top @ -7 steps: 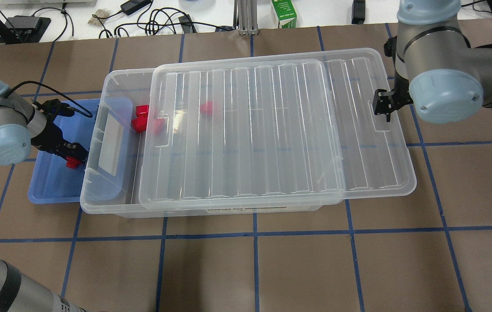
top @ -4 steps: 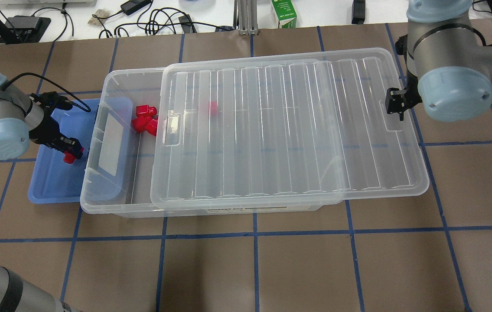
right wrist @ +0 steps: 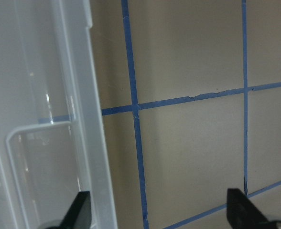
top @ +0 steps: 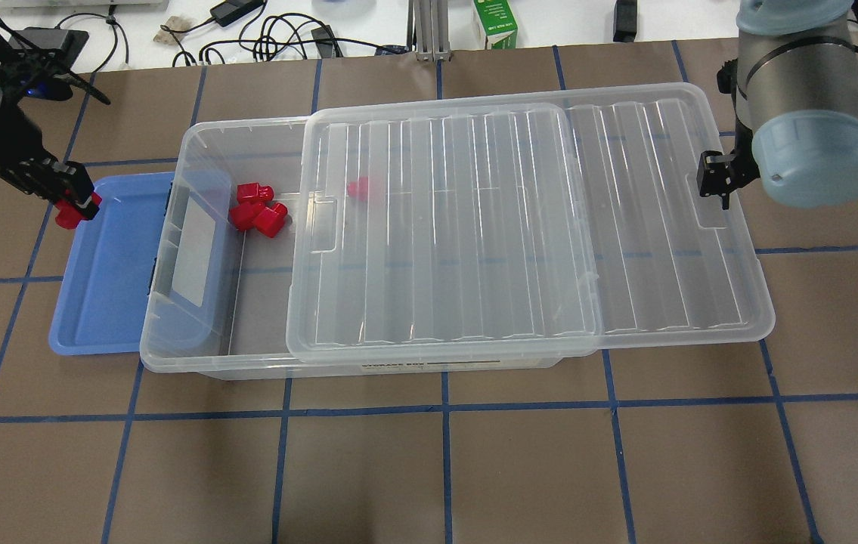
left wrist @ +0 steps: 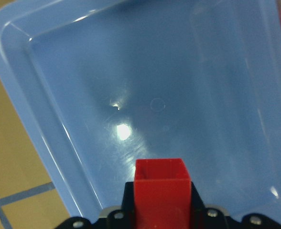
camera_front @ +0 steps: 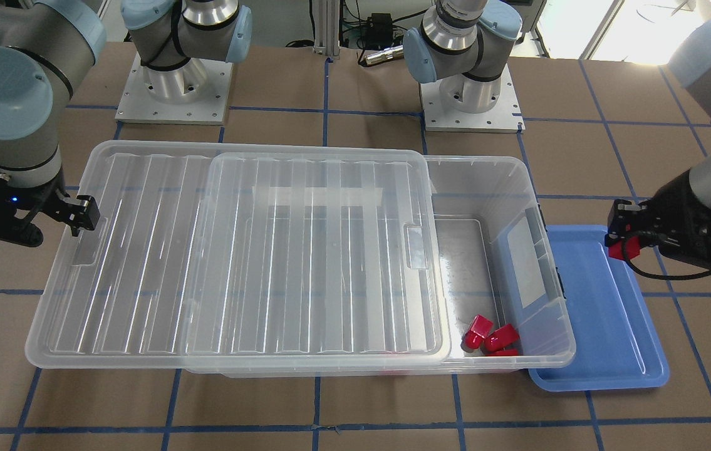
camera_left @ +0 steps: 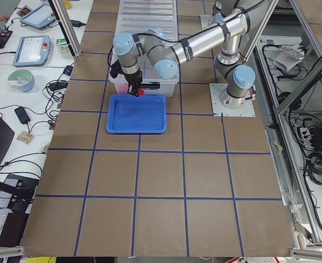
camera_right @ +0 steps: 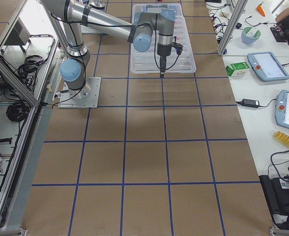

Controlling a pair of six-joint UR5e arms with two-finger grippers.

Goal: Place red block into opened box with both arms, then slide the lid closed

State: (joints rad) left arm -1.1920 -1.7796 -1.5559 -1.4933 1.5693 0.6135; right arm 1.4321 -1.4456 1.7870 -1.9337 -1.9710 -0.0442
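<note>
Brown gridded surface point(camera_front: 355, 401) from the front: box point(camera_front: 487, 163) open at one end, lid point(camera_front: 142, 250) slid partway off.

Overhead: red block point(top: 66, 217) pinched in left gripper point(top: 75, 204) fingers above blue tray point(top: 111, 317), not yet boxed; drop-in and lid closing left to do. Green carton point(top: 495, 23) print unreadable.

Right wrist: right gripper point(right wrist: 160, 214) fingers wide beside lid rim.

Robotics lab. Bench point(top: 444, 468) papered brown, gridded with blue tape point(top: 444, 412). Two arms point(camera_front: 461, 37) bolted to steel plates point(camera_front: 217, 106), well behind the jaws. White side table point(camera_right: 262, 93) past the jaws, across the bench: teach pendants point(camera_right: 267, 66), power bricks, loose cables point(top: 270, 38). Aluminium-profile framing point(camera_right: 227, 27) around the cell; cable bundles behind the arms.
</note>
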